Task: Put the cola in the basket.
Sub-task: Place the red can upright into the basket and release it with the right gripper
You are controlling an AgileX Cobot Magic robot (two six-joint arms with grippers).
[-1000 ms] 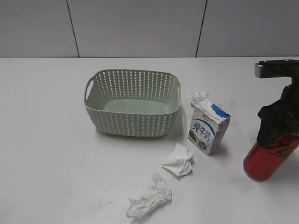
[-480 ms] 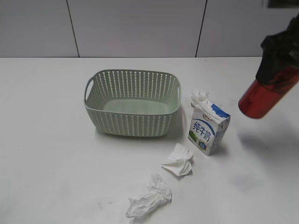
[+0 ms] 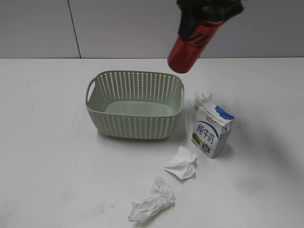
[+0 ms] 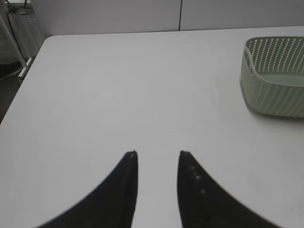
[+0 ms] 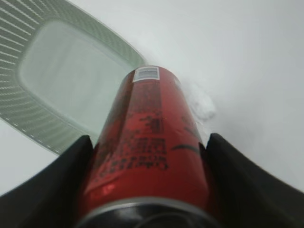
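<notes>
My right gripper [image 3: 209,12] is shut on the red cola [image 3: 191,45] and holds it tilted, high in the air above the right rim of the sage-green basket [image 3: 135,124]. In the right wrist view the cola [image 5: 149,142] fills the space between the jaws [image 5: 148,156], with the empty basket [image 5: 28,118] below and to the left. My left gripper [image 4: 156,154] is open and empty over bare table, well left of the basket [image 4: 273,97]. The left arm is out of the exterior view.
A white-and-blue milk carton [image 3: 212,130] stands right of the basket. Crumpled tissues lie behind the carton [image 3: 203,99], in front of the basket [image 3: 182,163] and near the front edge [image 3: 151,201]. A grey panelled wall runs behind the white table.
My right gripper has lifted the cola from the table at the right and carried it up and left, to above the basket's right rim. Nothing else moved.
</notes>
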